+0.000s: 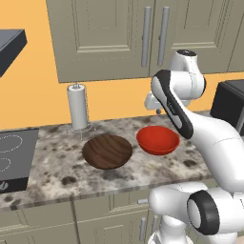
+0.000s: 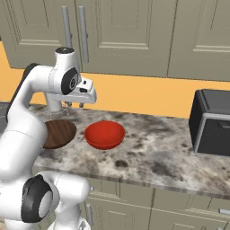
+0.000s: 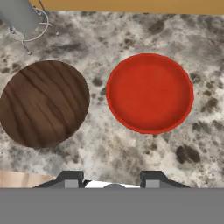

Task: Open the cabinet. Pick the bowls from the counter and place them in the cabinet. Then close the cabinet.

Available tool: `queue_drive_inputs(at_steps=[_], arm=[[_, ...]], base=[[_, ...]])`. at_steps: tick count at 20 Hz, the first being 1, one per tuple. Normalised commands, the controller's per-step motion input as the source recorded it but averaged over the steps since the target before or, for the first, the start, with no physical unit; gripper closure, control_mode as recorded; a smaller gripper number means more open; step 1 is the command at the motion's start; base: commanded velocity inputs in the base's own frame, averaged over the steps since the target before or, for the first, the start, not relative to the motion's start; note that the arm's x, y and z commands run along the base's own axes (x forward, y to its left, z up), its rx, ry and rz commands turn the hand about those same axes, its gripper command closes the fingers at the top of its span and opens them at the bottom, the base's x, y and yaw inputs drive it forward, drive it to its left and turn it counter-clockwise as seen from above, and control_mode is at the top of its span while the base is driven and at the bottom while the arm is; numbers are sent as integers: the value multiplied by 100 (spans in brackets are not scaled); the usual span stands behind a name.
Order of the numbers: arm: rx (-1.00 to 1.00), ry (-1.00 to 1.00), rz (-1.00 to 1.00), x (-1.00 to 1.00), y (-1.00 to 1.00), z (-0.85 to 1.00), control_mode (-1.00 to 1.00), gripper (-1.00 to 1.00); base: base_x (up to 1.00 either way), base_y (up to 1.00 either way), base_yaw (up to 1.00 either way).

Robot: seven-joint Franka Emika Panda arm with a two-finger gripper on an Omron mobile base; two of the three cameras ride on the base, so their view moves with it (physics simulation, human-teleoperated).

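Hovering over two bowls with the cabinet (image 1: 143,35) shut, nothing stowed yet.

Left base view: brown bowl (image 1: 107,151) and red bowl (image 1: 157,139) sit side by side on the table (image 1: 52,174). Right base view: claw (image 2: 85,98) hangs above them. Hand view: fingertips (image 3: 70,179) parted, grasping nothing.

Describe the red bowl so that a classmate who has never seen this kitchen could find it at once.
Find the speckled counter under the closed cabinet. Two bowls sit there apart; the red bowl is the smaller, glossy one, right of the wooden bowl.
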Motion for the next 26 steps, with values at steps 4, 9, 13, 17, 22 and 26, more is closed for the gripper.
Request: queue_drive_inputs(at_steps=[4, 9, 13, 17, 22, 26], arm=[[0, -1, 0, -14, 0, 0, -100, -100], [0, -26, 1, -37, 0, 11, -100, -100], [0, -37, 3, -20, 0, 36, -100, -100], [0, -38, 2, -2, 0, 37, -100, -100], [0, -40, 3, 0, -1, 42, -100, -100], [0, -28, 2, 0, 0, 65, -100, -100]], base=[[0, 0, 0], [0, 0, 0], [0, 0, 0], [0, 0, 0], [0, 0, 0], [0, 0, 0]])
